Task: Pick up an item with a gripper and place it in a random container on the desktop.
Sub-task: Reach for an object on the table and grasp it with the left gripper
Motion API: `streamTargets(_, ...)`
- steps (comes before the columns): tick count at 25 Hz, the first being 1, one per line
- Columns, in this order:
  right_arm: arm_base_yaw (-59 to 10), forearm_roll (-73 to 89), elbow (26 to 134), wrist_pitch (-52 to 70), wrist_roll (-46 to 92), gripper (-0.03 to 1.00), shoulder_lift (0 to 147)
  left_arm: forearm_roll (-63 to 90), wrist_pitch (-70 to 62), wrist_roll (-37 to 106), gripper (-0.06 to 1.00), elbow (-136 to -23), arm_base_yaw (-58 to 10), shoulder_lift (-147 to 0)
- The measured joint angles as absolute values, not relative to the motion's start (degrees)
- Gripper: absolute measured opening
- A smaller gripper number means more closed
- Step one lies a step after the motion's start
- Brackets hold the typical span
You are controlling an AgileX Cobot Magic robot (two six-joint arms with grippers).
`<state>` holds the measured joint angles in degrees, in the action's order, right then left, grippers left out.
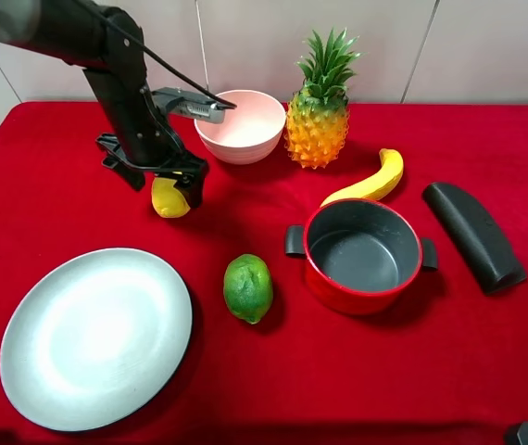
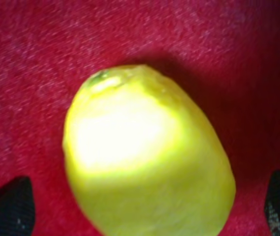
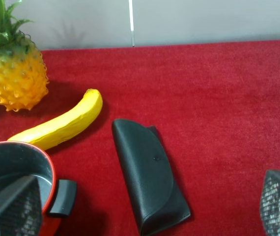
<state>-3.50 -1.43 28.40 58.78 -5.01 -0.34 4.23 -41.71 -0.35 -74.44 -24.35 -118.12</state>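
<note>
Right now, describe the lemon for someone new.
On the red table, find the pink bowl at the back. Just front-left of it, inside the open left gripper, lies the lemon: small, oval, bright yellow, unlike the long banana or green fruit.

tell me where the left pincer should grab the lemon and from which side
Probably across its rounded middle, coming down from above. The lemon lies on its side on the red cloth, and its shorter width lines up between the left pincer, whose open fingers flank it with cloth showing on both sides.
</note>
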Motion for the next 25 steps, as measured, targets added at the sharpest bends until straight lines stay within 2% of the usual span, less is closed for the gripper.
streamTargets(10, -3.5, -1.0, 28.4, 58.8, -5.0, 0.69, -0.3, 4.2, -39.7, -0.4, 0.89, -74.4, -25.6, -121.2)
streamTargets(16, -3.5, -1.0, 28.4, 58.8, -5.0, 0.69, -0.3, 4.2, -39.7, -0.4, 0.78, -74.4, -25.6, -121.4)
streamTargets(20, -3.5, -1.0, 28.4, 58.8, -5.0, 0.69, -0.3, 4.0, -39.5, -0.4, 0.65, -74.4, -25.6, -121.4)
streamTargets(25, -3.5, -1.0, 28.4, 58.8, -5.0, 0.69, -0.3, 4.0, -39.3, -0.4, 0.64, -74.4, -25.6, -121.4)
